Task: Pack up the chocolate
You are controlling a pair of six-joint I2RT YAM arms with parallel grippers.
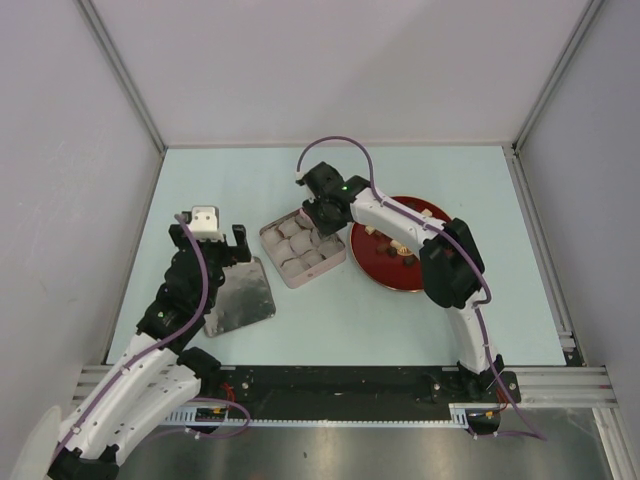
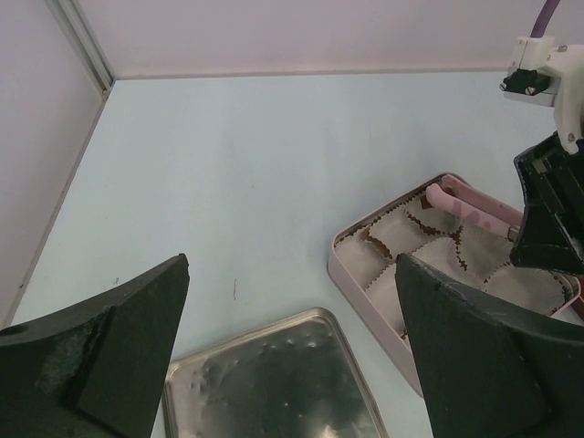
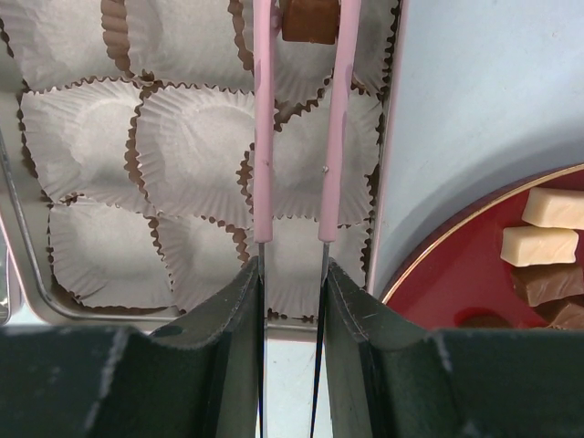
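Note:
My right gripper is shut on pink tongs, and the tong tips pinch a dark brown chocolate chunk over a paper cup at the far side of the square tin. In the top view this gripper hangs over the tin. More chocolate, cream and brown, lies on the red plate, which stands right of the tin. My left gripper is open and empty, above the tin's lid. The tongs also show in the left wrist view.
The silver lid lies flat to the left of the tin. The tin holds several white paper cups, those in view empty. Grey walls close the table at the left, back and right.

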